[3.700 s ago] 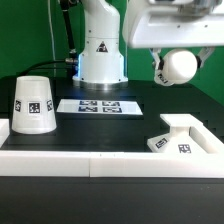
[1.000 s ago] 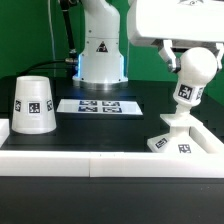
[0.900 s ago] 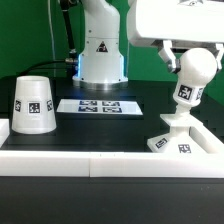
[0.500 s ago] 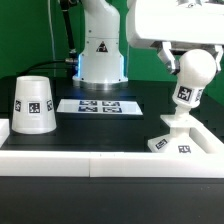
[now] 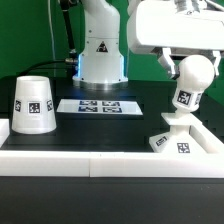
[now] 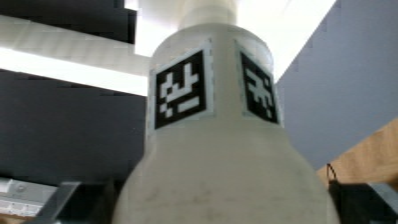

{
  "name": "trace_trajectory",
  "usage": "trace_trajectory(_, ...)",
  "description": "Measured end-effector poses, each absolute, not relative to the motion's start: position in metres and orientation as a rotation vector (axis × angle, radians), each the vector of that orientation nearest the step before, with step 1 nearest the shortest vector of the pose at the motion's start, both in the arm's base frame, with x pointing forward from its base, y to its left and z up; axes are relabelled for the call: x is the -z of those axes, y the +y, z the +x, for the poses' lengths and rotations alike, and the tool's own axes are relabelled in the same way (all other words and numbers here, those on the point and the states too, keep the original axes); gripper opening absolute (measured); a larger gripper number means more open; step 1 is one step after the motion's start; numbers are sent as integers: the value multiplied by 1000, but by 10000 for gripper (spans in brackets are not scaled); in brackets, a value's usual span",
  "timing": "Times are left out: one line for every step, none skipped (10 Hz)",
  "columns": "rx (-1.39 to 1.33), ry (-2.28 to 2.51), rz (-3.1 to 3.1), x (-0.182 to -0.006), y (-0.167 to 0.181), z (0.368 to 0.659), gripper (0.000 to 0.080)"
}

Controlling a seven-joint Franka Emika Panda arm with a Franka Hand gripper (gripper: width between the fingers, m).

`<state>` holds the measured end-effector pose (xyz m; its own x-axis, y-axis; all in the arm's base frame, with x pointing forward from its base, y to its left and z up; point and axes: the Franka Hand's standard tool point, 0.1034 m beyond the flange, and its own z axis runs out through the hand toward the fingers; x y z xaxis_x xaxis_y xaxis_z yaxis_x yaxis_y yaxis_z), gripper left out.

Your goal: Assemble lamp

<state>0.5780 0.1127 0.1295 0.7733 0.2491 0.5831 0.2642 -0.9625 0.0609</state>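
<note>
My gripper (image 5: pixel 193 72) is shut on the round head of the white bulb (image 5: pixel 185 95) at the exterior view's right. The bulb is nearly upright, with its tagged stem pointing down. The stem's lower end meets the raised part of the flat angular base (image 5: pixel 178 140), which lies on the black table. I cannot tell how deep the stem sits. In the wrist view the bulb's tagged stem (image 6: pixel 214 130) fills the frame and my fingertips show at the bottom corners. The tapered shade (image 5: pixel 33 104) stands mouth down at the exterior view's left, far from the gripper.
The marker board (image 5: pixel 100 105) lies flat between the shade and the base. The white robot pedestal (image 5: pixel 100 55) stands behind it. A white raised wall (image 5: pixel 100 162) runs along the front and turns up at the right beside the base.
The bulb, held tilted above the base at first, is now upright on it. In the last half second the gripper and the bulb moved down a little.
</note>
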Motion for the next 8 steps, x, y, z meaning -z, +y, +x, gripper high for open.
trace_trajectory(944, -430, -2940, -123, 113, 575, 579)
trace_trajectory(957, -434, -2937, -123, 112, 575, 579)
trace_trajectory(971, -435, -2933, -123, 112, 576, 579)
trace_trajectory(999, -438, -2924, -122, 112, 576, 579)
trace_trajectory(1008, -442, -2921, -122, 112, 577, 579)
trace_trajectory(959, -445, -2937, -123, 113, 578, 579)
trace_trajectory(954, -447, -2939, -123, 113, 579, 579)
trace_trajectory(941, -449, -2943, -121, 112, 578, 579)
